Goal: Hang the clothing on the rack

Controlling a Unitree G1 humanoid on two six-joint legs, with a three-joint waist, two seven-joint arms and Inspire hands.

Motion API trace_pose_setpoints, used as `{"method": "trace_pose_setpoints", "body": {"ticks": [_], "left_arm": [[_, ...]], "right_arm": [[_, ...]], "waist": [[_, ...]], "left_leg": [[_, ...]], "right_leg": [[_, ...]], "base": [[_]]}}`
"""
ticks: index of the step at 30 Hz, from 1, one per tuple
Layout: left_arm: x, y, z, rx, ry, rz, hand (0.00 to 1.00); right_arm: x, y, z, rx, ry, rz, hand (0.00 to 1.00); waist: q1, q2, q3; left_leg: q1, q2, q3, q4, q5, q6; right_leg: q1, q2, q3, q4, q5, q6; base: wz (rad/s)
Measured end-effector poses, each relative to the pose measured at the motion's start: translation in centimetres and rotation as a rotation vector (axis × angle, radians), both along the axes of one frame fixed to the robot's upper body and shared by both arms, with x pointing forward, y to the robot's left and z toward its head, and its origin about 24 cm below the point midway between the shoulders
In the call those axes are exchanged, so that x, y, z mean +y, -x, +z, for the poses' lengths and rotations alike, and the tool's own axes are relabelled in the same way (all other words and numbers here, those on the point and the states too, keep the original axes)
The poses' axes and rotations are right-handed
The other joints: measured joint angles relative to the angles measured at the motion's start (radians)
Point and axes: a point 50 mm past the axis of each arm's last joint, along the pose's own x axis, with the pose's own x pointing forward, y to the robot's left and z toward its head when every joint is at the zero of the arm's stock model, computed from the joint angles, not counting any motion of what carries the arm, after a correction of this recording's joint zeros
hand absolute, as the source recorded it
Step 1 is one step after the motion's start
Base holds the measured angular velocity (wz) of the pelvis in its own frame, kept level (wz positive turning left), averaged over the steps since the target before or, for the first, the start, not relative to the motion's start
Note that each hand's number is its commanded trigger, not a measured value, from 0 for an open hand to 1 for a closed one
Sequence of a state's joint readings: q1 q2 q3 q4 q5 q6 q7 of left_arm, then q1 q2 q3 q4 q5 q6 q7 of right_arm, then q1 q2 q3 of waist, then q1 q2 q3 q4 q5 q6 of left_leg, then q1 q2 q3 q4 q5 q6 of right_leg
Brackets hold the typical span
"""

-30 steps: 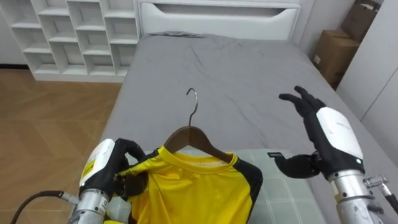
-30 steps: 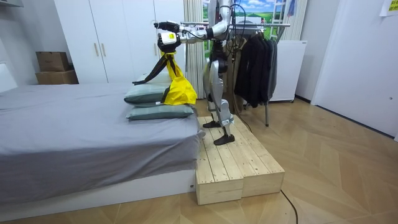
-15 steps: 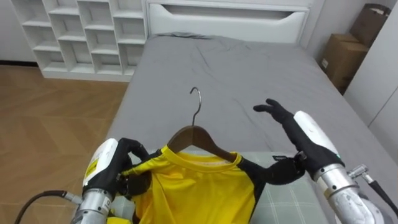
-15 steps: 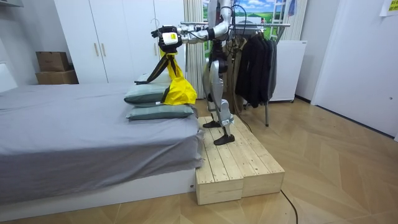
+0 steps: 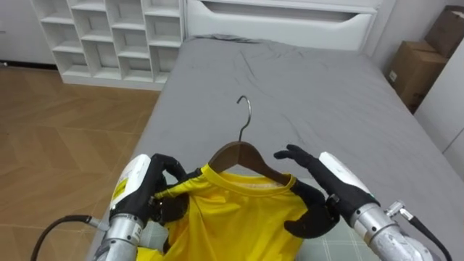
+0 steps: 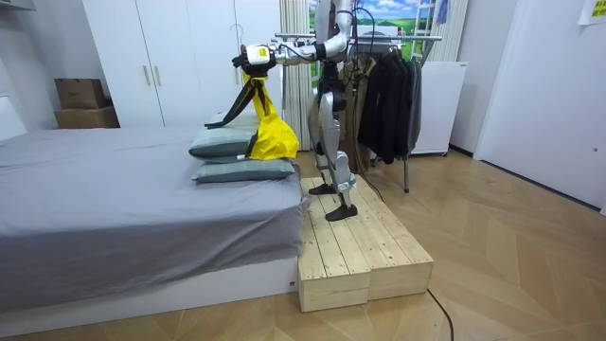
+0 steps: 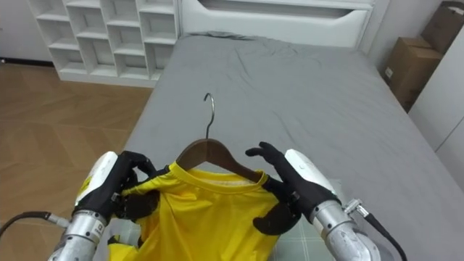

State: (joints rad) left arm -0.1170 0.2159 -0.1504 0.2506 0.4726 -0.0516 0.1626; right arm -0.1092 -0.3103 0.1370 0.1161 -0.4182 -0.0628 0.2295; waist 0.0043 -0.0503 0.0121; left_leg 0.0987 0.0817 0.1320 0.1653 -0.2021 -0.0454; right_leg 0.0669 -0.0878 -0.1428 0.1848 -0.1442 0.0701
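Left eye view, left hand [image 5: 148, 194]: we see it clamped on the shirt's [image 5: 232, 221] left shoulder, where the cloth wraps the hanger's [image 5: 235, 154] end.
Right hand [image 5: 328, 194]: fingers straight and spread, thumb low, bracketing the hanger's right shoulder; we cannot tell if it touches.
Shirt: yellow, draped on the wooden hanger, held in the air over the bed [image 5: 304, 87].
Hook [image 5: 245, 110]: upright and free.
Room view: the robot stands on a wooden platform [image 6: 355, 251] beside the bed, the clothes rail [image 6: 402, 38] behind it.
Risk: 1 hand carries everything; if the right hand nudges instead of gripping, we judge the hanger could tip and shed the shirt.
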Motion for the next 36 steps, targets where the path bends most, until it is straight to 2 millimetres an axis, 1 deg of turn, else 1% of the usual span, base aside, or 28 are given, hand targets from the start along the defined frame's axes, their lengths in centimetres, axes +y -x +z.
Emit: {"method": "trace_pose_setpoints", "body": {"ticks": [4,6,9,12,17,21,24,28,33,35,36], "left_arm": [[-0.3,0.0,0.2,-0.006,0.000,-0.012,1.00],[-0.5,-0.1,0.8,-0.032,0.005,-0.021,1.00],[-0.6,-0.1,1.5,-0.064,0.001,-0.031,1.00],[-0.6,-0.2,1.8,-0.077,-0.003,-0.035,1.00],[-0.7,-0.2,2.2,-0.082,-0.013,-0.055,1.00],[-0.7,-0.2,2.3,-0.084,-0.014,-0.058,1.00],[-0.8,-0.2,2.3,-0.085,-0.011,-0.064,1.00],[-1.0,-0.2,2.5,-0.092,-0.010,-0.069,1.00],[-1.4,-0.1,3.8,-0.135,-0.007,-0.104,1.00],[-1.4,-0.1,3.8,-0.129,-0.002,-0.108,1.00],[-1.4,-0.1,3.7,-0.120,0.004,-0.113,1.00]], "right_arm": [[0.3,0.1,-0.5,0.028,-0.015,0.004,0.00],[0.5,0.1,-1.0,0.051,-0.059,-0.003,0.00],[0.6,-0.1,-0.7,0.042,-0.080,-0.002,0.00],[0.6,-0.3,-0.5,0.033,-0.086,-0.003,0.00],[0.2,-0.3,-1.3,0.041,-0.039,-0.034,0.00],[-0.4,-0.2,-2.2,0.049,-0.002,-0.083,0.00],[-0.6,-0.2,-2.4,0.044,-0.001,-0.104,0.00],[-0.7,-0.2,-2.5,0.035,-0.002,-0.119,0.00],[-0.8,-0.3,-2.2,-0.010,-0.006,-0.149,0.00],[-0.8,-0.3,-2.2,-0.014,-0.008,-0.153,0.00],[-0.8,-0.3,-2.2,-0.015,-0.008,-0.154,0.00]], "waist": [[0.005,0.003,0.0006],[0.002,0.008,0.0024],[0.002,0.019,0.0030],[0.001,0.024,0.0030],[-0.009,0.023,0.0026],[-0.010,0.022,0.0021],[-0.012,0.020,0.0006],[-0.012,0.020,0.0005],[-0.013,0.020,-0.0003],[-0.018,0.021,-0.0007],[-0.023,0.021,-0.0029]], "left_leg": [[-0.001,0.000,-0.001,0.003,0.000,0.000],[-0.003,0.001,-0.002,0.005,0.000,0.000],[-0.004,0.000,-0.003,0.005,0.000,0.000],[-0.005,0.001,-0.005,0.005,0.000,0.000],[-0.008,0.000,-0.022,0.006,0.000,0.000],[-0.009,0.000,-0.023,0.005,0.000,0.000],[-0.009,0.000,-0.024,0.005,0.000,0.000],[-0.009,0.000,-0.026,0.005,0.000,0.000],[-0.006,0.000,-0.026,0.006,0.000,0.000],[0.000,0.000,-0.026,0.006,0.000,0.000],[0.001,-0.001,-0.026,0.006,0.000,0.000]], "right_leg": [[0.000,0.000,-0.002,0.000,0.000,0.000],[0.000,0.000,-0.006,0.000,0.001,-0.001],[0.000,-0.001,-0.008,0.000,0.001,-0.001],[0.000,-0.001,-0.010,0.000,0.001,-0.001],[0.005,-0.002,-0.026,0.000,0.001,-0.002],[0.004,-0.002,-0.026,0.000,0.001,-0.002],[0.004,-0.002,-0.026,0.000,0.001,-0.002],[0.005,-0.002,-0.027,0.000,0.001,-0.002],[0.010,-0.002,-0.027,0.000,0.001,-0.002],[0.016,-0.002,-0.027,-0.001,0.001,-0.002],[0.018,-0.002,-0.028,-0.001,0.001,-0.002]], "base": [[0.00],[0.00],[0.00],[0.00],[0.09],[0.01],[0.00],[0.00],[0.00],[0.00],[0.00]]}}
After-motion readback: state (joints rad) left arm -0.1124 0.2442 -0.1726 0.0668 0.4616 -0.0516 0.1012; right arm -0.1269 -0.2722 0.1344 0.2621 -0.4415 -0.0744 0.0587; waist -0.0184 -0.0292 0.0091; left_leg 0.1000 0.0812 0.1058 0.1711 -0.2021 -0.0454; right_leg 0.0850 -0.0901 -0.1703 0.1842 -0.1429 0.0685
